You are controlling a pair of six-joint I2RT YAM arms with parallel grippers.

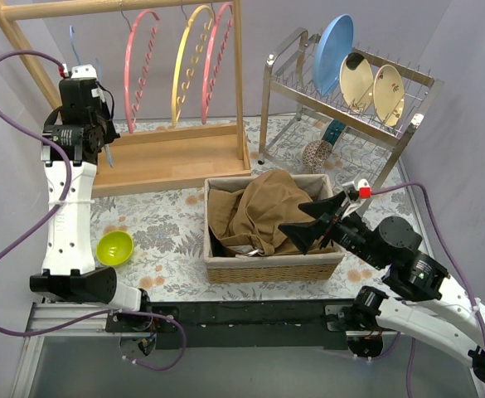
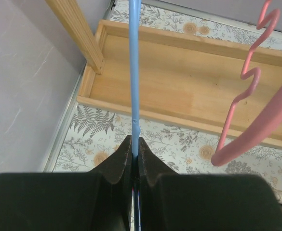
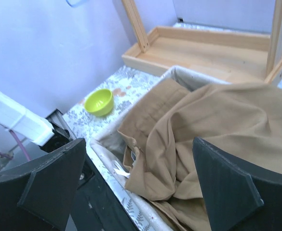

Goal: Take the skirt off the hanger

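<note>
The tan skirt (image 1: pixel 263 213) lies crumpled in the wicker basket (image 1: pixel 271 267) at the table's middle; it fills the right wrist view (image 3: pixel 213 130). My right gripper (image 1: pixel 315 219) hovers over the basket's right part with its jaws wide open and empty. My left gripper (image 1: pixel 103 141) is up at the wooden rack's left end, shut on a thin blue hanger (image 2: pixel 133 72), which runs straight up from the jaws in the left wrist view. The hanger (image 1: pixel 77 51) carries no cloth.
A wooden rack (image 1: pixel 172 153) with pink (image 1: pixel 141 62) and yellow (image 1: pixel 191 62) hangers stands at the back left. A metal dish rack (image 1: pixel 350 108) with plates stands at the back right. A green bowl (image 1: pixel 114 247) sits near the left arm.
</note>
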